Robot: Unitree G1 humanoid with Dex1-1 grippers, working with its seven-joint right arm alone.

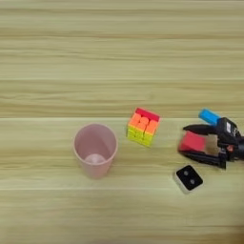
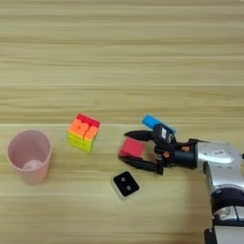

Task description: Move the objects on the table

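Five small things sit on the wooden tabletop (image 1: 119, 47): a pink cup (image 1: 95, 150) standing at the left, a puzzle cube (image 1: 143, 127) of many colours near the middle, and a red cube (image 2: 132, 148), a blue bar (image 2: 153, 122) and a little white cube with a black face (image 2: 126, 184) close together at the right. The pincer (image 2: 127, 150) is spread wide with the red cube between its two black fingers, but not squeezing it yet. I think the job has hardly begun, and every thing is left to move.

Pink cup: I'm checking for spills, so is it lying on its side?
No, the pink cup stands upright on the table, its open mouth facing up.
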